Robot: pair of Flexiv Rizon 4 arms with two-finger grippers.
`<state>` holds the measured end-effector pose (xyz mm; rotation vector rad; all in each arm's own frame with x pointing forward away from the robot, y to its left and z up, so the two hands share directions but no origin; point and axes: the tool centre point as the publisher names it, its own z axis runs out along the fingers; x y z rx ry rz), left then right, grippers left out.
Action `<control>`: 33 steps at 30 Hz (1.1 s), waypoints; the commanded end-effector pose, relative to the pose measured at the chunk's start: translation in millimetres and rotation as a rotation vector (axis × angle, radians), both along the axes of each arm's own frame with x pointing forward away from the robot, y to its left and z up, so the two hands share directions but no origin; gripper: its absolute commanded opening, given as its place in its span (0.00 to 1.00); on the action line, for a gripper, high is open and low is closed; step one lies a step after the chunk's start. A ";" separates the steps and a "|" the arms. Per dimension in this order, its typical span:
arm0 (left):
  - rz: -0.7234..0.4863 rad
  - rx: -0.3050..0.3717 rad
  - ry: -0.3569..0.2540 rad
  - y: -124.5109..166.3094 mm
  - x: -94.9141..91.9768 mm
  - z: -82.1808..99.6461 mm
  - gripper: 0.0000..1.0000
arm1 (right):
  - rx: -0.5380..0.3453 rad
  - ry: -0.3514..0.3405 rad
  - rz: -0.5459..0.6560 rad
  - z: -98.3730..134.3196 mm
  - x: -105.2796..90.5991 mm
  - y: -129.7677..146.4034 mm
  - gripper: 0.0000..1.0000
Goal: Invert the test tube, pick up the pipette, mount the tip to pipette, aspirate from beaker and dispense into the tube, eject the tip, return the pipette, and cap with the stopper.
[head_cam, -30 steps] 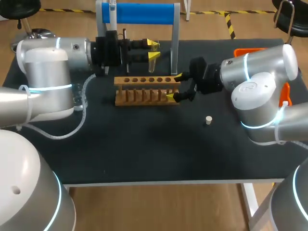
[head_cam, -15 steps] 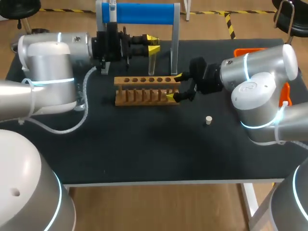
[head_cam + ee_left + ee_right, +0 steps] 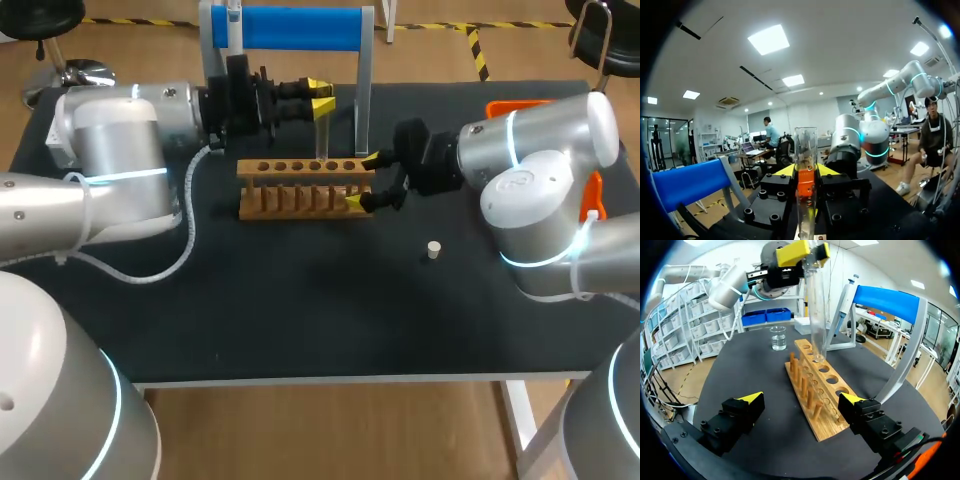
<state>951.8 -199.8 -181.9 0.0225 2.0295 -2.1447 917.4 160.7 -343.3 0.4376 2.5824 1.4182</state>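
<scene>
My left gripper is shut on a clear glass test tube, held upright over the back row of the wooden rack. In the left wrist view the test tube stands between the yellow fingertips. In the right wrist view the test tube has its lower end at a hole of the rack. My right gripper is open, with its fingers astride the rack's right end. The pipette hangs on the blue stand. A white stopper lies on the mat.
A glass beaker stands beyond the rack's far end, near my left arm. An orange holder sits at the table's back right, behind my right arm. The stand's metal post rises just right of the tube.
My left arm has swung its wrist round, and the test tube has gone from tilted to upright over the rack, shifting slightly right. The right arm has kept still.
</scene>
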 end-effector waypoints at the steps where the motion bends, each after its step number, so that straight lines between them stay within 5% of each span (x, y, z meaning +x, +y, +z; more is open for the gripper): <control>1: -0.024 0.004 0.010 0.9 12.1 -1.8 0.00 | -0.002 0.000 0.000 0.2 -0.3 -0.2 1.00; 15: 0.000 -0.004 0.071 8.0 20.5 -16.4 0.00 | -0.002 0.000 0.000 0.2 -0.3 -0.2 1.00; 33: 0.015 -0.009 0.065 11.2 29.2 -29.0 0.00 | -0.002 0.000 0.000 0.2 -0.3 -0.2 1.00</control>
